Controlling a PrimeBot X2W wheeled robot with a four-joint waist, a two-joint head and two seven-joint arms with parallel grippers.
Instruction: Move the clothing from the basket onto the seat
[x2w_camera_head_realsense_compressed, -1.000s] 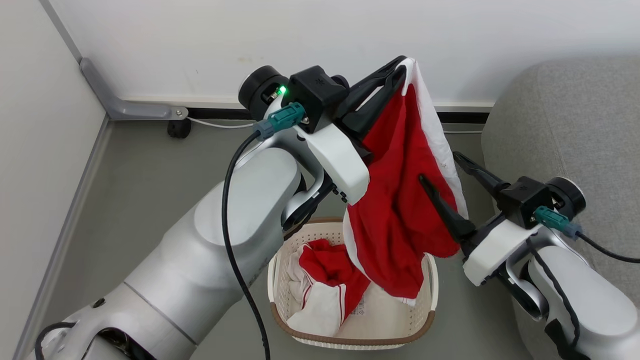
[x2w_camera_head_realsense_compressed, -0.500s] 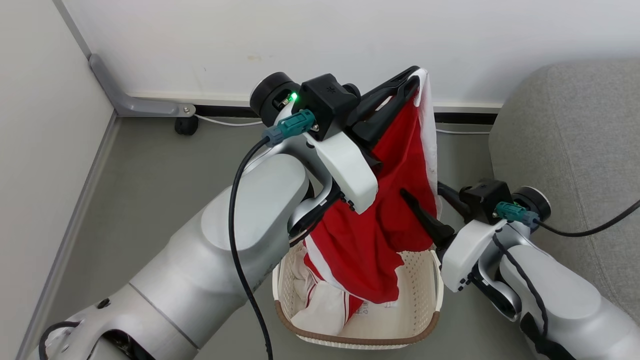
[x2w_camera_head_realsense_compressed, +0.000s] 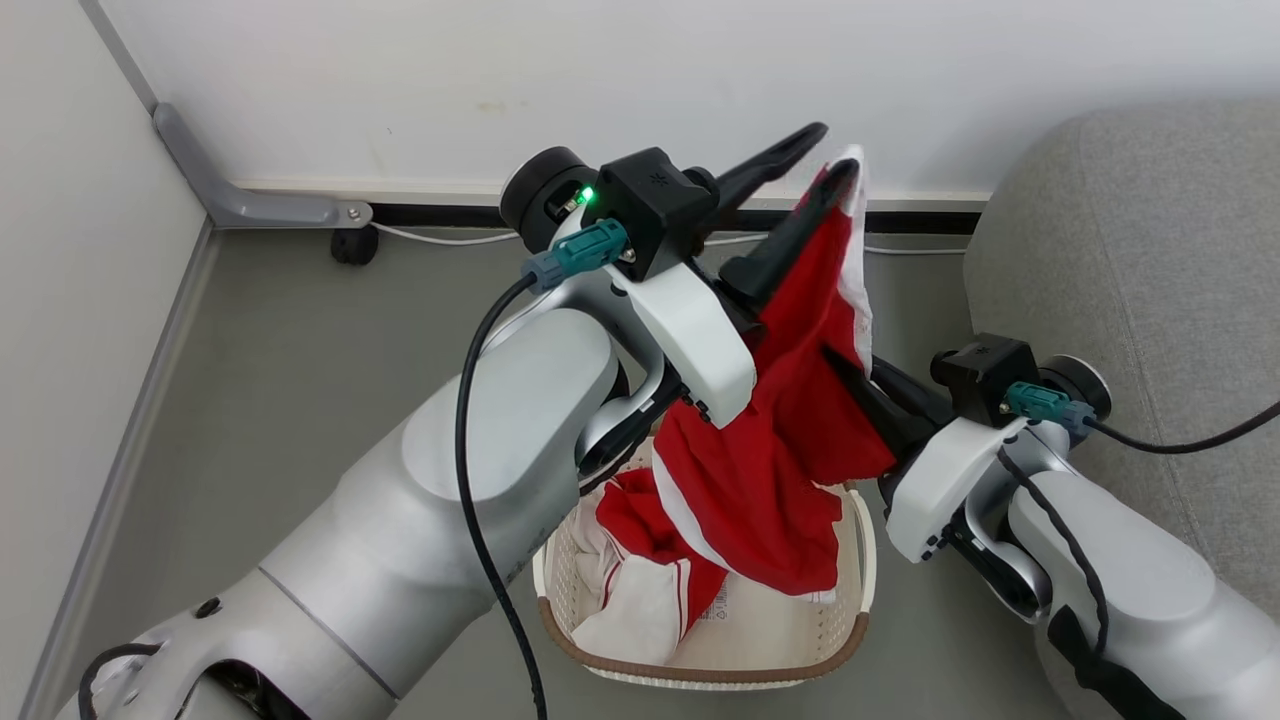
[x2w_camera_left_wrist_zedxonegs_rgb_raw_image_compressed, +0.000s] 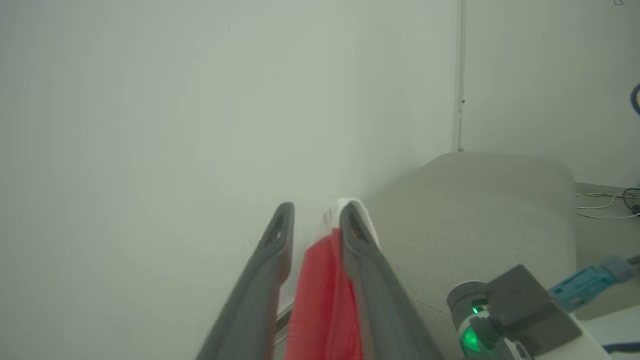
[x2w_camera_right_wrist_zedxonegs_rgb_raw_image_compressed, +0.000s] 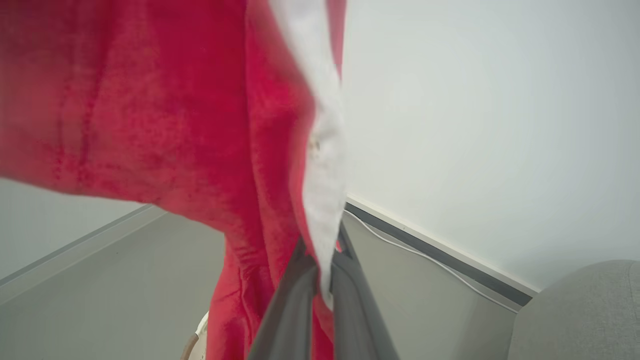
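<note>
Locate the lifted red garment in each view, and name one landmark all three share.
Head view: the lifted garment hangs at centre, above the basket.
Left wrist view: lifted garment at bottom centre, inside the left tool.
Right wrist view: lifted garment from upper left down to bottom centre, pinched by the right tool.
Shared landmark: the grey seat, at the right of each view.

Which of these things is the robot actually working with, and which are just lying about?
Job: lifted red garment, pinched in the right tool; red-and-white clothes in the basket.
Lying about: white cable along the wall; grey bracket; black wheel.
</note>
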